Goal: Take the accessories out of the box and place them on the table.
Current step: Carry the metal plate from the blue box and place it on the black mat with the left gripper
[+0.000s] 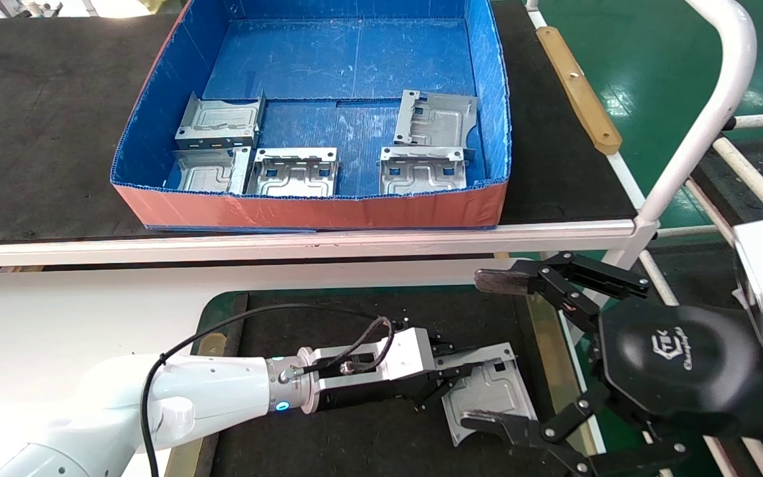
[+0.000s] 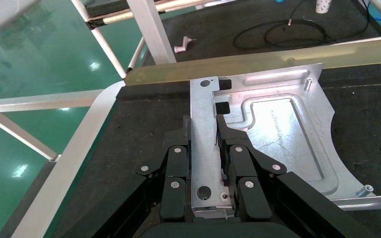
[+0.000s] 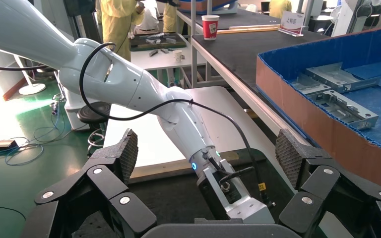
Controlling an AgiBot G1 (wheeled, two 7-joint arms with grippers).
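Plate (image 1: 487, 391) clamped by left end effector (image 1: 471, 373), right end effector (image 1: 494, 351) alongside

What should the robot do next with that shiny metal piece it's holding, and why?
Probably open the left pincer and let go. It is shut on the bent-up edge of one plate, which seems to lie on the table's black mat already. Five more plates wait in the box. The right pincer is open beside it.
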